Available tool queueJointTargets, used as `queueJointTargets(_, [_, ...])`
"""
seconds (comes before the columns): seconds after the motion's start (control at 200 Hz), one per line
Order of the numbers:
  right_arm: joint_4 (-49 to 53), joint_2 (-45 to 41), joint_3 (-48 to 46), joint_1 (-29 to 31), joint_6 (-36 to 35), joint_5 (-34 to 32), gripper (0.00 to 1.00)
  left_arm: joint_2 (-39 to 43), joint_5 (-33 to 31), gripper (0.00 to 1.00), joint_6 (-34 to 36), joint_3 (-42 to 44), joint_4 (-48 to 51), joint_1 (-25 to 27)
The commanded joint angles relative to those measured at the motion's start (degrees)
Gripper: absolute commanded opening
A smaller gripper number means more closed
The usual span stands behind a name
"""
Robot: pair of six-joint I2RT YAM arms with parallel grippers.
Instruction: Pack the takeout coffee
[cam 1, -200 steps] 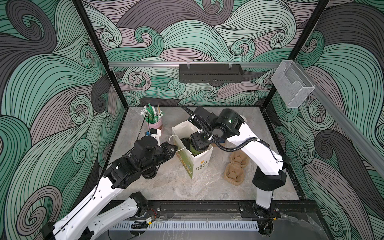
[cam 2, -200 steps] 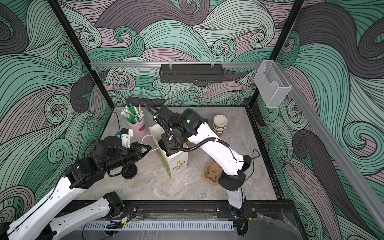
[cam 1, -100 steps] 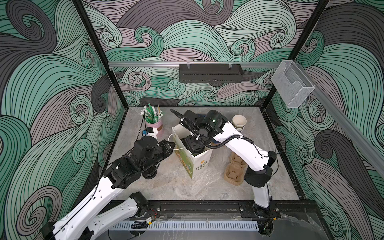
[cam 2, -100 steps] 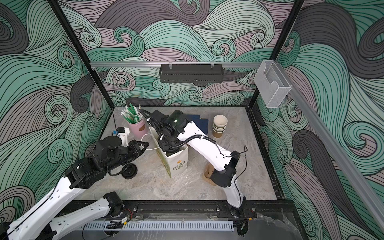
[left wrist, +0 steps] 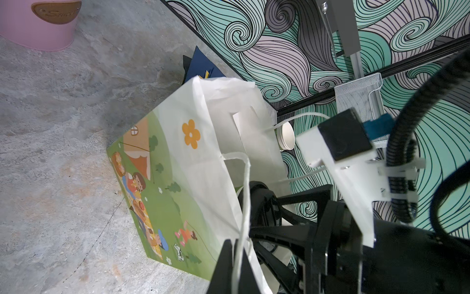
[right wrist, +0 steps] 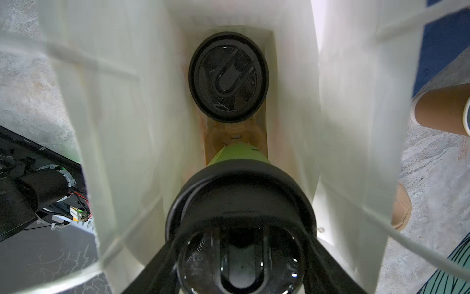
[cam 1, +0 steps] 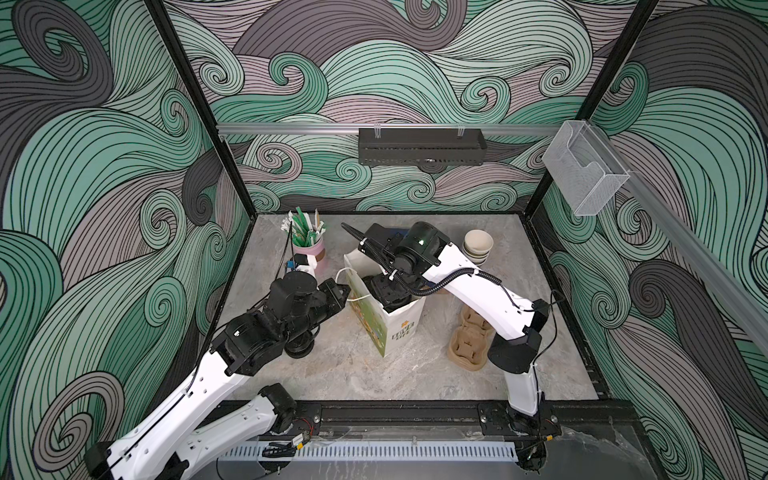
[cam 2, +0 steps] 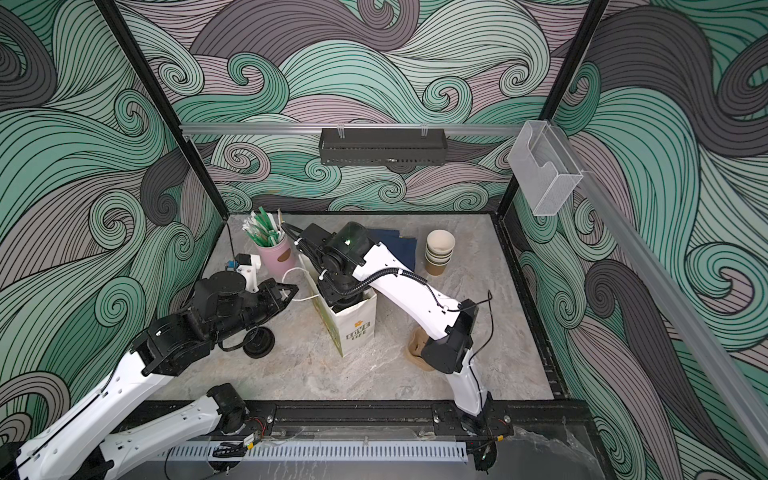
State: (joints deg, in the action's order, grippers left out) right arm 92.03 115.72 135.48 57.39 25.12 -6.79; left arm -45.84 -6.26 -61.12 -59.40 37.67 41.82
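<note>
Right tool (right wrist: 241, 203) gripped lidded cup (right wrist: 239, 155) upright inside bag (right wrist: 114, 127); free carrier slot (right wrist: 234, 133) lay below, beside seated cup (right wrist: 228, 76). Left tool (left wrist: 239, 257) clamped shut on bag handle (left wrist: 245, 191).

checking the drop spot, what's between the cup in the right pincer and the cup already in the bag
In the right wrist view, only a bare brown tray slot inside the bag lies between the held cup and the seated cup.
</note>
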Motion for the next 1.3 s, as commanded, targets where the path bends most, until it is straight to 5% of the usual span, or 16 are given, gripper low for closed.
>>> queueJointTargets(0.0, [1.9, 1.7, -0.8, -0.6, 0.1, 1.2, 0.59, 0.1, -0.3, 0.05, 0.6, -0.3, -0.7, 0.2])
queueJointTargets(1.291, [-1.9, 6.3, -4.3, -2.6, -2.8, 3.9, 0.59, -0.7, 0.3, 0.0, 0.3, -0.6, -0.5, 0.2])
